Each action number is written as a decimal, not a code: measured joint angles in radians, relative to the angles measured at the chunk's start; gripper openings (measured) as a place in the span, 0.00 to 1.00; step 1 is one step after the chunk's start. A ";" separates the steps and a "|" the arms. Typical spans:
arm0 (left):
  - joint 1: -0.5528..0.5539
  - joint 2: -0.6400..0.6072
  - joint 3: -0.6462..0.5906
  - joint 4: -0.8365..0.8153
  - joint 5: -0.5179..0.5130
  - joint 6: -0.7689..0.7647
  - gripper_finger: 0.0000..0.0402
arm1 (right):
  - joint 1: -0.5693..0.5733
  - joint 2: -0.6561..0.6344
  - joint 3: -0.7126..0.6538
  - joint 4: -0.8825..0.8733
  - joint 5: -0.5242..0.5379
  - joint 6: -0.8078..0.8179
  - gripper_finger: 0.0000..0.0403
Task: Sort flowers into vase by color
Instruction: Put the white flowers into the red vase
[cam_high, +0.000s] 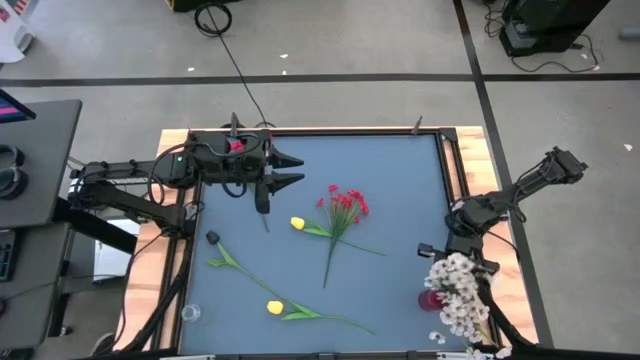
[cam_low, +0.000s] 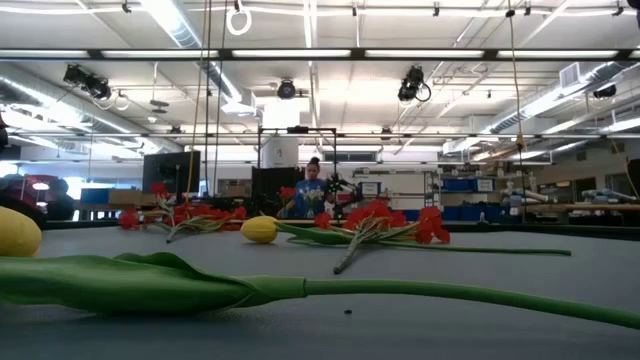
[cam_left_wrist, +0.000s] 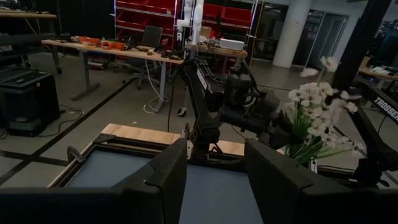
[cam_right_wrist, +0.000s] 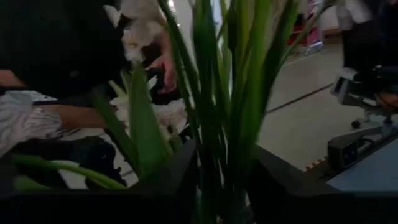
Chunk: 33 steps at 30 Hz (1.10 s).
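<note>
A red blossom bunch (cam_high: 345, 205) (cam_low: 390, 222) lies flat mid-table. One yellow tulip (cam_high: 298, 224) (cam_low: 260, 229) lies beside it, and a second yellow tulip (cam_high: 275, 307) (cam_low: 300, 290) lies near the near edge. The white flower spray (cam_high: 458, 290) (cam_left_wrist: 317, 115) is at the near right, over a red vase (cam_high: 432, 298). My right gripper (cam_high: 450, 248) (cam_right_wrist: 222, 186) is opening around its stems. My left gripper (cam_high: 290, 171) (cam_left_wrist: 214, 180) hovers open by the far left edge, touching nothing. My right gripper is letting go of the white flowers, with their green stems (cam_right_wrist: 217, 155), several together, between its two fingers (cam_right_wrist: 177, 180). The stems run up out of the gripper, with the blossoms (cam_right_wrist: 140, 28) beyond the fingertips. The blossoms hide the stems' lower ends and the vase mouth from above.
A small clear glass (cam_high: 190, 313) stands at the near left corner. A dark-tipped green stem (cam_high: 225, 255) lies left of the near tulip. Wooden rails (cam_high: 455, 165) frame the blue table. In the right wrist view, a person's hand (cam_right_wrist: 163, 65) and striped sleeve show behind the flowers.
</note>
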 joint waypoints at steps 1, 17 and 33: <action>0.000 0.000 0.000 0.000 0.000 0.000 0.42 | 0.000 0.000 0.000 0.001 -0.003 0.008 0.37; 0.000 0.000 0.000 0.000 0.000 0.000 0.42 | 0.000 -0.071 0.013 0.089 -0.009 0.097 0.58; 0.000 0.000 0.000 0.000 0.000 0.000 0.42 | 0.000 -0.071 0.013 -0.053 -0.029 0.052 0.19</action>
